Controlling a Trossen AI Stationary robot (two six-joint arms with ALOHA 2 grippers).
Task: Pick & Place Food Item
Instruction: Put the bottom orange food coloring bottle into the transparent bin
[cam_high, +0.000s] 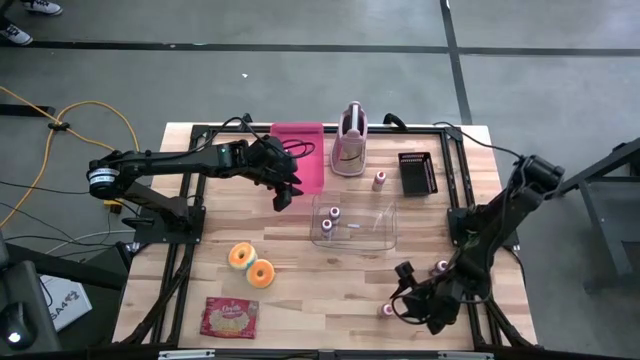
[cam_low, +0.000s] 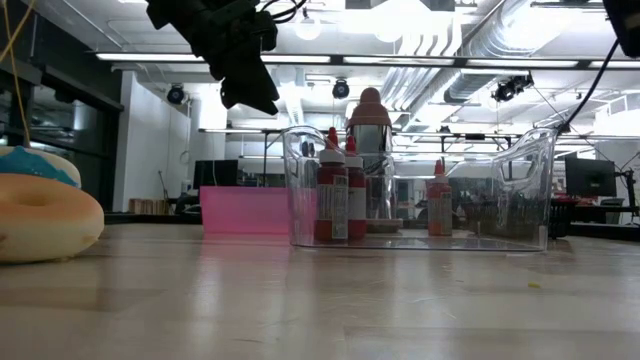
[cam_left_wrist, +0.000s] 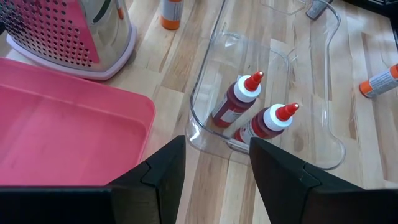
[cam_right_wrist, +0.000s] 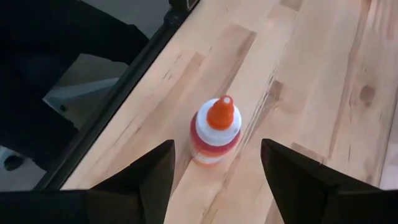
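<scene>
One small bottle (cam_right_wrist: 215, 134) stands upright, orange tip up, before the released right gripper (cam_right_wrist: 214, 180).

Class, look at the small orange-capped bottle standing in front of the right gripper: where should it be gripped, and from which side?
Grip the bottle across its round body, below the tapered orange cap. It stands upright, so the open right gripper should probably come in from the side, fingers straddling it.

The left gripper (cam_left_wrist: 214, 171) hangs with its fingers (cam_left_wrist: 165, 171) apart above the table (cam_left_wrist: 180, 68), over the near end of a clear bin (cam_left_wrist: 205, 99). Two red bottles (cam_left_wrist: 239, 102) stand inside the bin, and a pink tray (cam_left_wrist: 68, 130) lies beside it.
</scene>
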